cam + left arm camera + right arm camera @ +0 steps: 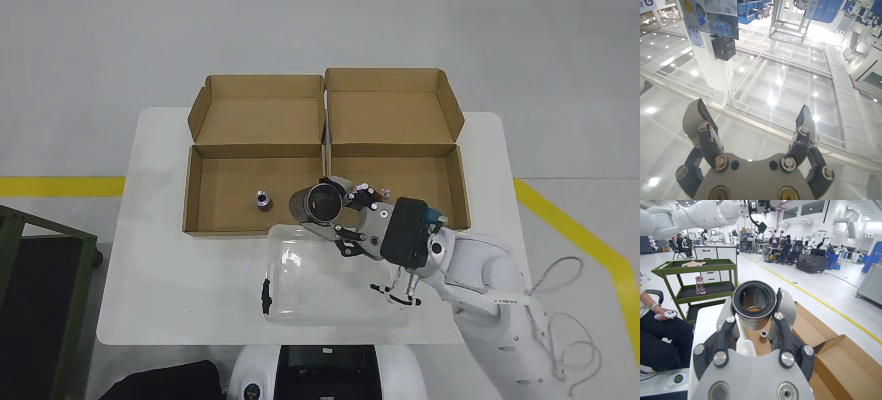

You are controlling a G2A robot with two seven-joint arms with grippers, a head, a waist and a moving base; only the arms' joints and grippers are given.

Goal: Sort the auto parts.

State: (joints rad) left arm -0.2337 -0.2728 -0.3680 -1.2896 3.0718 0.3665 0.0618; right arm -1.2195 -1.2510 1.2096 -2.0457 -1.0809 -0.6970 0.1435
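My right gripper (322,205) (754,302) is shut on a large steel bearing sleeve (317,202) (754,304), a hollow cylinder with a black rim. It hangs over the front right corner of the left cardboard box (215,222). A small metal bushing (262,198) (763,336) stands on that box's floor. The right cardboard box (455,195) beside it holds small pinkish parts (375,188) near its front left. My left gripper (755,115) is open, pointing up at the ceiling with nothing between its fingers.
A clear plastic bin (330,285) lies on the white table (160,260) in front of the boxes, under my right arm. A green cart (696,283) with a pink bottle stands beyond the table. A seated person holds a controller (666,314).
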